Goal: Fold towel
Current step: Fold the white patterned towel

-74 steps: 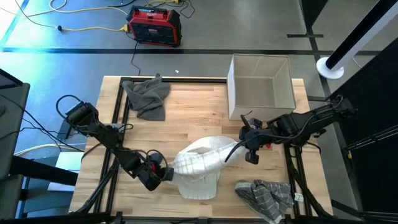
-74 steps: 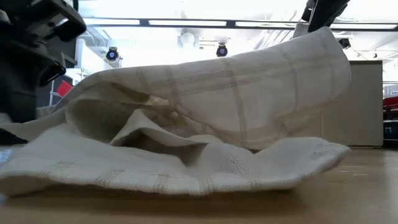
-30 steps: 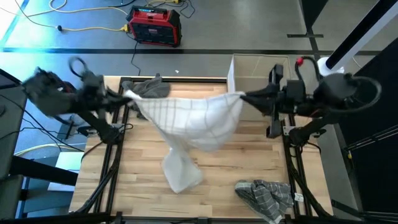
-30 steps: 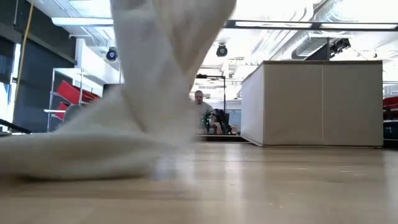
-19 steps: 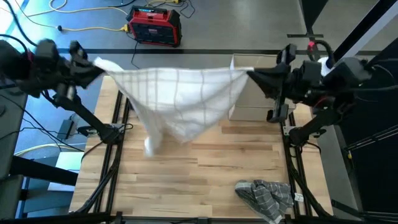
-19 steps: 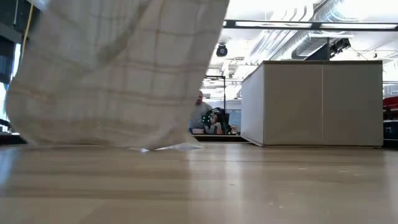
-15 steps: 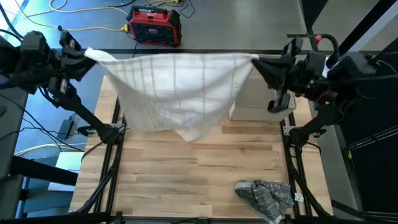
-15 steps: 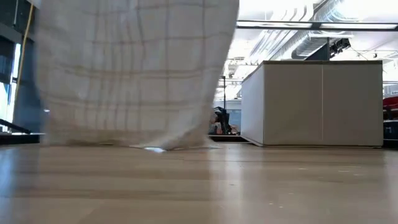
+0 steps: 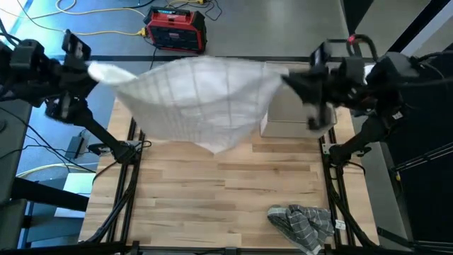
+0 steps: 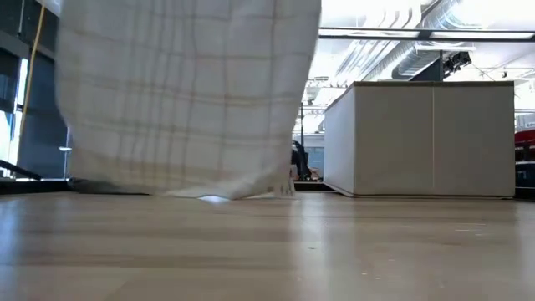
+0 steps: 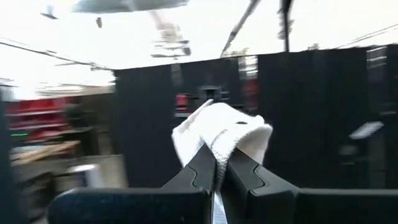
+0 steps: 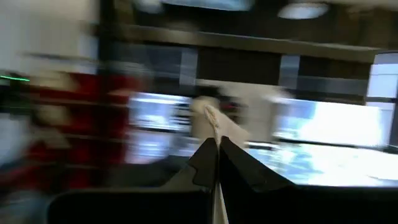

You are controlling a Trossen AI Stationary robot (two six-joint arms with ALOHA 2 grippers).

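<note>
Two grippers hold the white checked cloth towel stretched in the air above the far half of the light wooden table. Your left gripper is clamped on one upper corner; your right gripper is pinched closed on the other. Its long axis runs left to right between them, and the free lower edge sags toward the tabletop, brushing it in the low view. A white open box stands behind the right corner.
</note>
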